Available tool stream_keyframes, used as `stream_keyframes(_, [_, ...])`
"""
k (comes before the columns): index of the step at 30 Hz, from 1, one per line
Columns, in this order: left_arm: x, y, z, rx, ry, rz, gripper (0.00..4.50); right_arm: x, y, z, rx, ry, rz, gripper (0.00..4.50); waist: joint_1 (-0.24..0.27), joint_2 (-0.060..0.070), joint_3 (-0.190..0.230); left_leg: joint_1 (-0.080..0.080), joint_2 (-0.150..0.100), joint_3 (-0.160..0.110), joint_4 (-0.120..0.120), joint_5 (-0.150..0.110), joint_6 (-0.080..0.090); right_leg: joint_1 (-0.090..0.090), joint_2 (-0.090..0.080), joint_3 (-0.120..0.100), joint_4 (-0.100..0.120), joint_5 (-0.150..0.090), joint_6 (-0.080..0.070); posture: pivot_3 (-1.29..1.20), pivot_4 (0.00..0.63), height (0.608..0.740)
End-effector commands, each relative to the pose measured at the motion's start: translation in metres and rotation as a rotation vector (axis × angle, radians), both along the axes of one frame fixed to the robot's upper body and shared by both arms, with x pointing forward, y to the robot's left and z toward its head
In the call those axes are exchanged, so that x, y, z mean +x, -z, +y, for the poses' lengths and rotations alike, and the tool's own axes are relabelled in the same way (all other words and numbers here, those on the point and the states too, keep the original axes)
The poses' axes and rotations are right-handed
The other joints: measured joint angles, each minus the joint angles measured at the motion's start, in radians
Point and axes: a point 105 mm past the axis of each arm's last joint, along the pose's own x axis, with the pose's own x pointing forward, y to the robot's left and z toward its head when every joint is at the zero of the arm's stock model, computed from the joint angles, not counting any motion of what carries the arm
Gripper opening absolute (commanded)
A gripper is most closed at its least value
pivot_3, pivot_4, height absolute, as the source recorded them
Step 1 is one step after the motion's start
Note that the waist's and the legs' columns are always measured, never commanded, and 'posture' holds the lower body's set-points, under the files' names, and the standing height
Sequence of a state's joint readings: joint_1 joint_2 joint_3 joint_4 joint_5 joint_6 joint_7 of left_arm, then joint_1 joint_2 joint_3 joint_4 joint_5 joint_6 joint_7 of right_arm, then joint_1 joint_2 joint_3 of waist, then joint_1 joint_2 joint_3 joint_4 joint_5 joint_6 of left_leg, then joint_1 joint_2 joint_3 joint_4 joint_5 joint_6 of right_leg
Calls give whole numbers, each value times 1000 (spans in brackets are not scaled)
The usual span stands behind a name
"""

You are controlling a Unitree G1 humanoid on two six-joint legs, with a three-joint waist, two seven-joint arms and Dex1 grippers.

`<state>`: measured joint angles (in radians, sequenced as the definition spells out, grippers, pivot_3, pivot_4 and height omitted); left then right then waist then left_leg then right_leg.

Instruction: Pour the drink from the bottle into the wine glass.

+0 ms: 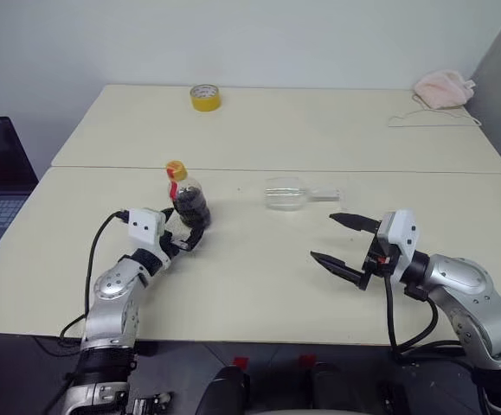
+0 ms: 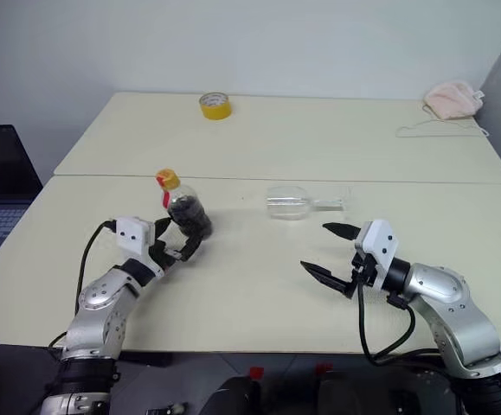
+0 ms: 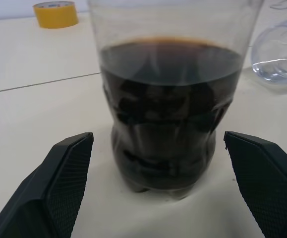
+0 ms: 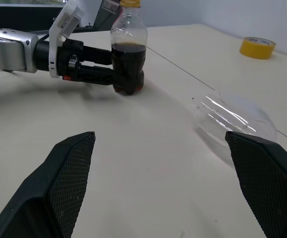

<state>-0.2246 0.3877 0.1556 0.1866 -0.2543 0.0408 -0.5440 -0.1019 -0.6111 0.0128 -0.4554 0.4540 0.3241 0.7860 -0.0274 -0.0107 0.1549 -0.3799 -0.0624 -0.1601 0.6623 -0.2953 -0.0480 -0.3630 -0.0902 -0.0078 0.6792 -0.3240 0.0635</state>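
1. The bottle (image 1: 189,200) is seen upright on the desk (image 1: 259,277), framed by the spread left hand (image 1: 189,233); the wine glass (image 1: 288,194) lies toppled beyond the spread right hand (image 1: 343,239).
2. The drink (image 3: 165,94) is viewed between both fingers (image 3: 59,183), untouched.
3. The glass is found just ahead.

clear plastic bottle (image 1: 189,201), matt table (image 1: 259,277) – smooth

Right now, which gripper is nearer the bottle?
Left. The left gripper has its open fingers either side of the bottle; the right gripper hangs open well off to its right.
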Motion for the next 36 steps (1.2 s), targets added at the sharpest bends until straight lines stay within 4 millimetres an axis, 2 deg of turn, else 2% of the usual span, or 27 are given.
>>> stream_keyframes(1, [7, -12, -3, 43, 20, -71, 4468, 0, -11, 3, 11, -15, -45, 4500, 0, 0, 0, 0, 0, 0, 0, 0, 0, 0, 0, 0, 0, 0, 0, 0, 150, 740])
stream_keyframes(12, [32, -19, -12, -33, 29, -82, 4468, 4, -18, 7, 13, -19, -59, 4500, -1, 0, 0, 0, 0, 0, 0, 0, 0, 0, 0, 0, 0, 0, 0, 0, 150, 740])
stream_keyframes(21, [34, -21, -23, -72, 86, -87, 4468, 6, -20, 8, 12, -19, -69, 4500, -1, 0, 0, 0, 0, 0, 0, 0, 0, 0, 0, 0, 0, 0, 0, 0, 150, 740])
stream_keyframes(24, [31, -22, -24, -80, 97, -88, 3896, 6, -21, 8, 14, -20, -71, 4500, -1, 0, 0, 0, 0, 0, 0, 0, 0, 0, 0, 0, 0, 0, 0, 0, 150, 740])
stream_keyframes(29, [28, -24, -27, -58, 111, -96, 2591, 8, -27, 11, 26, -22, -89, 4500, -1, 0, 0, 0, 0, 0, 0, 0, 0, 0, 0, 0, 0, 0, 0, 0, 150, 740])
stream_keyframes(32, [24, -33, -29, -40, 113, -137, 2153, 9, -33, 14, 31, -32, -97, 4500, -1, 0, 0, 0, 0, 0, 0, 0, 0, 0, 0, 0, 0, 0, 0, 0, 150, 740])
stream_keyframes(36, [20, -48, -41, 26, 135, -178, 2050, 12, -52, 25, 67, -46, -81, 4500, -1, -1, 0, -1, 0, 0, 0, 0, 0, -1, 0, 0, 0, 0, 0, 0, 150, 740])
